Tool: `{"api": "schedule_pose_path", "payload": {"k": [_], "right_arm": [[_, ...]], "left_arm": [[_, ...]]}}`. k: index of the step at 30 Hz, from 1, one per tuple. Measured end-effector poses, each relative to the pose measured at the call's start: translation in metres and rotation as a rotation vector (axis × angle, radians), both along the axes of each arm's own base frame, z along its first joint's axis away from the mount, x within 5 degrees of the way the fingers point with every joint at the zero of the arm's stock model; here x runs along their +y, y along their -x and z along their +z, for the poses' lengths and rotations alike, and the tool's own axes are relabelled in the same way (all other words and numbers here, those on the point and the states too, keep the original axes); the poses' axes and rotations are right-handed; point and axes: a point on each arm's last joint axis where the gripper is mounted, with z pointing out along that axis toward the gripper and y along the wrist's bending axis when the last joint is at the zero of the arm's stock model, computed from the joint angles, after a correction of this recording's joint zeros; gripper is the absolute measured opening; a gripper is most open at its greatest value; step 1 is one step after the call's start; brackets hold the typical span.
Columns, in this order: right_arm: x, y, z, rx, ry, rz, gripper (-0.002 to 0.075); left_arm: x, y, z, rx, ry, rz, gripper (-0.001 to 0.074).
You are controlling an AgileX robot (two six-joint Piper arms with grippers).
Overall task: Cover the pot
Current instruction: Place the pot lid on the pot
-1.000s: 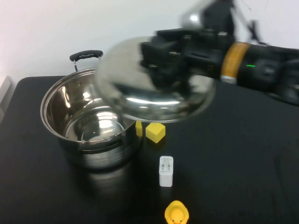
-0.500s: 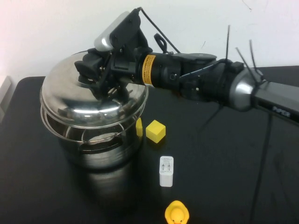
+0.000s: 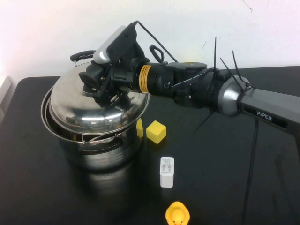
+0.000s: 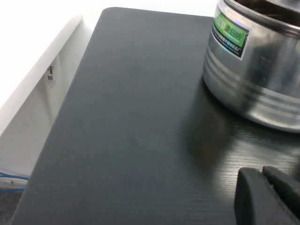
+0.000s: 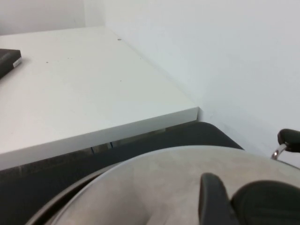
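Observation:
A steel pot [image 3: 105,152] stands at the left of the black table [image 3: 225,164]. Its domed steel lid [image 3: 89,112] lies on the pot's mouth, slightly tilted, with its left edge inside the rim. My right gripper [image 3: 100,86] reaches in from the right and is shut on the lid's black knob. In the right wrist view a finger [image 5: 213,201] presses against the knob [image 5: 267,204] above the lid [image 5: 154,187]. My left gripper [image 4: 263,185] is shut and empty, well above the table beside the pot [image 4: 253,79]; it does not show in the high view.
A yellow cube [image 3: 156,131] and a smaller yellow piece [image 3: 139,127] lie just right of the pot. A white charger plug [image 3: 166,171] and a yellow rubber duck [image 3: 177,214] lie nearer the front. The pot's black handle [image 3: 85,56] sticks up at the back.
My right gripper carried the lid from the air right of the pot to the left over the pot, then lowered it onto the rim.

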Motion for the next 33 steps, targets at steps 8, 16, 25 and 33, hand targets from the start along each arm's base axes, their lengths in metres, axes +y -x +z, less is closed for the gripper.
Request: {"api": "schedule_pose_path", "payload": {"k": [8, 16, 25, 33], "right_arm": [[0.004, 0.003, -0.003, -0.036, 0.016, 0.035, 0.034], [0.022, 0.019, -0.006, -0.093, 0.057, 0.077, 0.034], [0.023, 0.019, -0.006, -0.089, 0.063, 0.06, 0.034], [0.023, 0.018, -0.006, -0.079, 0.049, 0.05, 0.034]], "left_arm": [[0.0, 0.0, 0.0, 0.0, 0.0, 0.0, -0.0002], [0.0, 0.0, 0.0, 0.0, 0.0, 0.0, -0.0002], [0.0, 0.0, 0.0, 0.0, 0.0, 0.0, -0.0001], [0.0, 0.0, 0.0, 0.0, 0.0, 0.0, -0.0002]]}}
